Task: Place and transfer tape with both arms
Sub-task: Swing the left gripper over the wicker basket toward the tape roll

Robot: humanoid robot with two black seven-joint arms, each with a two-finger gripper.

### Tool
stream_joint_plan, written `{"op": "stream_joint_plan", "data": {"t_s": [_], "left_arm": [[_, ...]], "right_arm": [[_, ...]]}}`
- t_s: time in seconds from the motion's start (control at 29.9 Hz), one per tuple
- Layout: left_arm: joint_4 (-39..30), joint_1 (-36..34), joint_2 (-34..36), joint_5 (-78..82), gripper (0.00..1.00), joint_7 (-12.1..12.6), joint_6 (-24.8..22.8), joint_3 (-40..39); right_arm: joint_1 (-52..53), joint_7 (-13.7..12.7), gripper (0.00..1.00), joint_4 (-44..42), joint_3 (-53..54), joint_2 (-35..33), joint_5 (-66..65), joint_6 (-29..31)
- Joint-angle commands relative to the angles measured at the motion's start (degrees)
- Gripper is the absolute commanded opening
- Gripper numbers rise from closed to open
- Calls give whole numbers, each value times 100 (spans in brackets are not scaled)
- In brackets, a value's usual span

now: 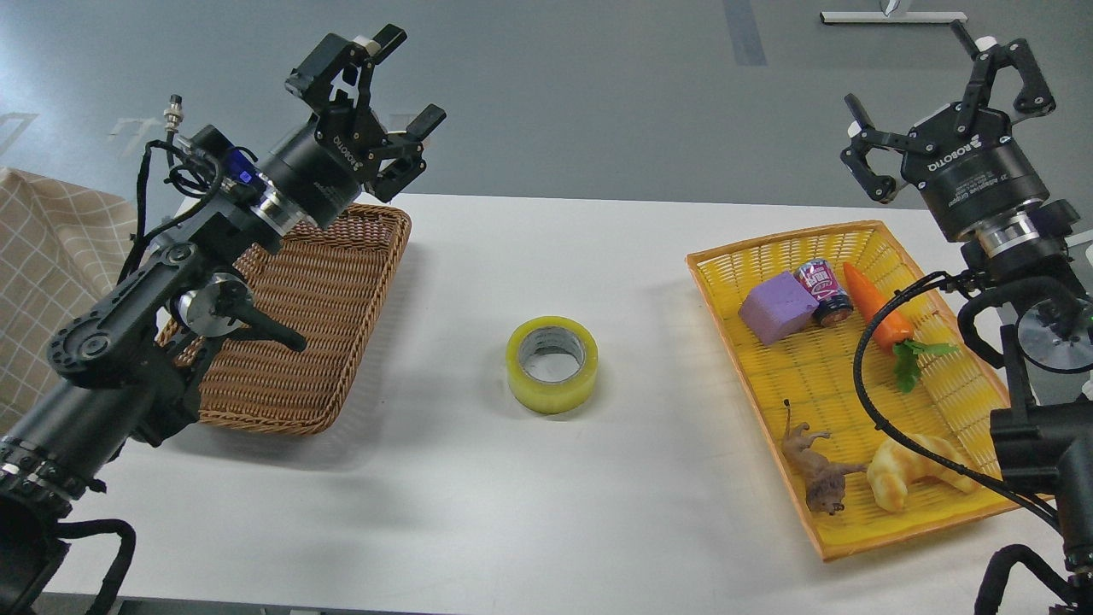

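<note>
The tape [552,365], a yellow translucent roll with a grey-white core, lies flat on the white table [546,512] at its middle. My left gripper [408,75] is open and empty, raised above the far corner of the brown wicker basket [290,342], up and to the left of the tape. My right gripper [926,81] is open and empty, raised high above the far right corner of the yellow tray [820,376]. Neither gripper touches the tape.
The yellow tray holds a purple block [775,307], a can [823,292], a toy carrot [879,320], a toy animal [813,470] and a croissant toy [914,474]. A checked cloth [51,273] lies at the far left. The wicker basket shows nothing inside.
</note>
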Motion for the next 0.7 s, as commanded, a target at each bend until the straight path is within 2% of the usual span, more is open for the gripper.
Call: {"op": "stream_joint_plan", "data": {"t_s": [0.0,0.17,0.33,0.4,0.47,0.57,0.67], "left_arm": [[-63,-144,318,277,98,23,1,362],[-98,-557,599,970,98,5,1,969],[-116,-733,652,1999,98,32,1,1014],[-151,-777,687,2368,98,102,1,1093],[-282,-909,793,2824,98,373,1,1303],[-335,-1041,837,3177,98,559,1,1540],[-362,-1199,846,3851,98,559,1,1769]], "right_arm": [[-77,0,100,50,0,-9,0,0],[-139,0,100,59,0,-70,0,0],[-200,0,100,-20,-9,-97,-9,0],[-358,9,100,-3,-9,-158,-9,0],[-525,36,100,-20,0,-202,-9,0],[-631,44,100,-21,9,-202,0,0],[-684,53,100,-29,53,-211,0,0]]}}
